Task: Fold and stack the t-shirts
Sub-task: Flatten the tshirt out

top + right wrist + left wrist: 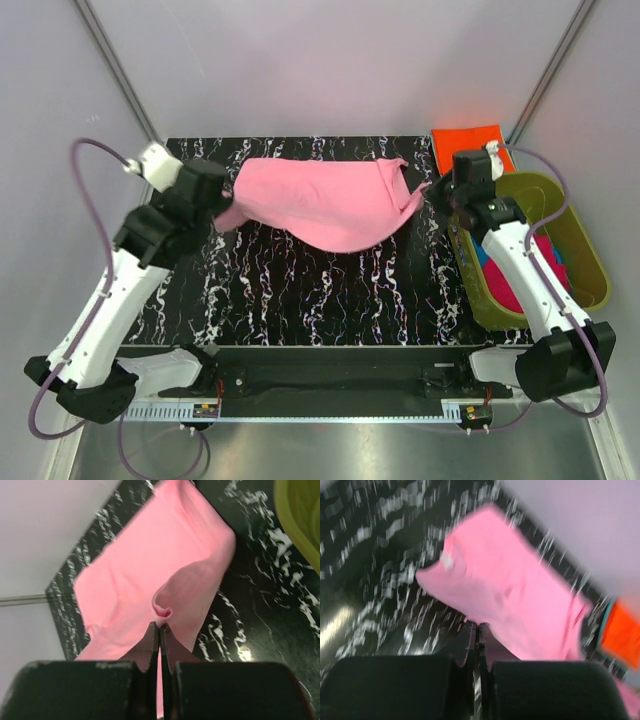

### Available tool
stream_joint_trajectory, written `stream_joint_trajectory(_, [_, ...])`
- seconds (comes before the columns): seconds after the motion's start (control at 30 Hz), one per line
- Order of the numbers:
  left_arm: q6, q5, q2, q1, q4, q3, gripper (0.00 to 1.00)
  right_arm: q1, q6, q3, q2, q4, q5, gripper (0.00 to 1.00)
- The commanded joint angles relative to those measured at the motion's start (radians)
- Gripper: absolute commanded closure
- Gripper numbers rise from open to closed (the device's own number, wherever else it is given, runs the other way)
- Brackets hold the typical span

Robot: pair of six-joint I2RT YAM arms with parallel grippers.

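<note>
Pink fabric t-shirt (330, 205) sags between left fingers (469, 642) at nine o'clock and right fingers (151, 640) at three, both clamped on it. Either shallow pinch could slip, crumpling it.

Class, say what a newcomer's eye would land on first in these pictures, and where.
The pink t-shirt stands out, stretched over the black marbled table and pinched at its ends by the left gripper and right gripper. Next comes the orange t-shirt, lying at the far right corner beside the green tub.

Pink t-shirt (330, 205) hangs across the table's (300, 300) far half; near half open (tub (596, 268) blocks right edge).
</note>
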Motion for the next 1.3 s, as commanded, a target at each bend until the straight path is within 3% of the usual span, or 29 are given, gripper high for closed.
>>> stream_joint_trajectory(0.0, [0.175, -0.185, 0.035, 0.086, 0.010, 0.217, 1.00, 0.006, -0.033, 0.220, 0.017, -0.165, 0.062, 1.00])
stream_joint_trajectory(0.1, [0.282, -0.181, 0.006, 0.093, 0.072, 0.304, 1.00, 0.006, -0.028, 0.239, -0.034, -0.259, 0.091, 1.00])
stream_joint_trajectory(0.23, [0.359, -0.084, -0.111, 0.093, 0.133, 0.209, 1.00, 0.006, -0.007, 0.121, -0.147, -0.299, 0.062, 1.00])
stream_joint_trajectory(0.37, [0.428, 0.076, -0.231, 0.093, 0.272, 0.100, 1.00, 0.006, -0.014, 0.033, -0.326, -0.222, -0.080, 1.00])
stream_joint_trajectory(0.47, [0.444, 0.149, -0.285, 0.093, 0.299, 0.142, 1.00, 0.006, 0.004, 0.125, -0.406, -0.247, -0.139, 1.00])
stream_joint_trajectory(0.57, [0.439, 0.247, -0.298, 0.093, 0.288, 0.280, 1.00, 0.008, 0.061, 0.259, -0.461, -0.313, -0.180, 1.00])
stream_joint_trajectory(0.67, [0.409, 0.349, -0.305, 0.093, 0.282, 0.402, 1.00, 0.006, 0.113, 0.376, -0.503, -0.379, -0.183, 1.00])
stream_joint_trajectory(0.77, [0.325, 0.390, -0.327, 0.093, 0.291, 0.423, 1.00, 0.006, 0.154, 0.439, -0.532, -0.391, -0.160, 1.00])
stream_joint_trajectory(0.93, [0.370, 0.364, -0.252, 0.093, 0.307, 0.463, 1.00, 0.006, 0.130, 0.469, -0.462, -0.330, -0.117, 1.00])
stream_joint_trajectory(1.0, [0.407, 0.290, -0.218, 0.093, 0.323, 0.465, 1.00, 0.006, 0.101, 0.449, -0.418, -0.276, -0.125, 1.00])
stream_joint_trajectory(1.17, [0.587, 0.056, -0.068, 0.094, 0.469, 0.425, 1.00, 0.006, 0.050, 0.435, -0.177, -0.065, -0.182, 1.00])
stream_joint_trajectory(1.27, [0.675, -0.023, 0.060, 0.149, 0.587, 0.436, 1.00, 0.006, -0.017, 0.583, 0.024, -0.006, -0.195, 1.00])
